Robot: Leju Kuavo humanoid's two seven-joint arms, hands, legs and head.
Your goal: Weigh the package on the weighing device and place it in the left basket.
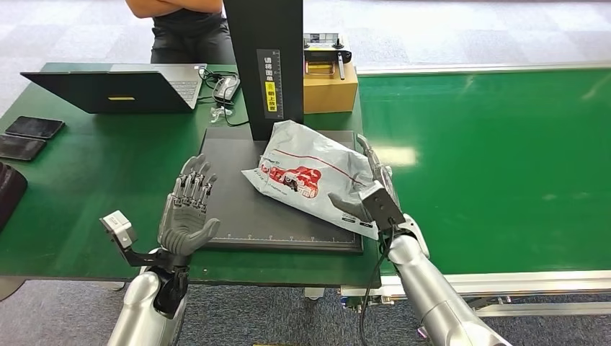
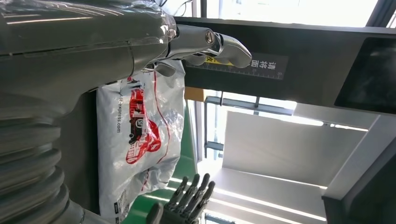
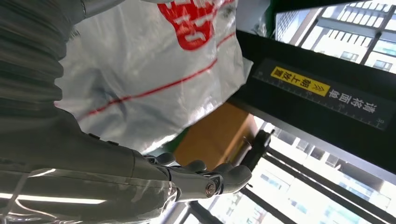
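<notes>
A grey plastic package [image 1: 310, 176] with red print lies on the black weighing platform [image 1: 238, 216], at its right side in front of the black post [image 1: 263, 65]. My right hand [image 1: 367, 191] stands at the package's right edge, fingers straight and thumb against the plastic, not closed around it. My left hand [image 1: 189, 209] is upright and open over the platform's left edge, a hand's width from the package. The left wrist view has the package [image 2: 140, 140] lying ahead and my right hand [image 2: 187, 203] beyond it. In the right wrist view the package [image 3: 154, 60] lies close against my right hand [image 3: 196, 179].
A laptop [image 1: 115, 86], two phones [image 1: 32, 128] and a mouse [image 1: 225, 88] lie on the green table at the left. Behind the post stands a cardboard box [image 1: 330, 86]. A green conveyor belt [image 1: 490, 158] runs to the right. A person [image 1: 184, 29] stands behind the table.
</notes>
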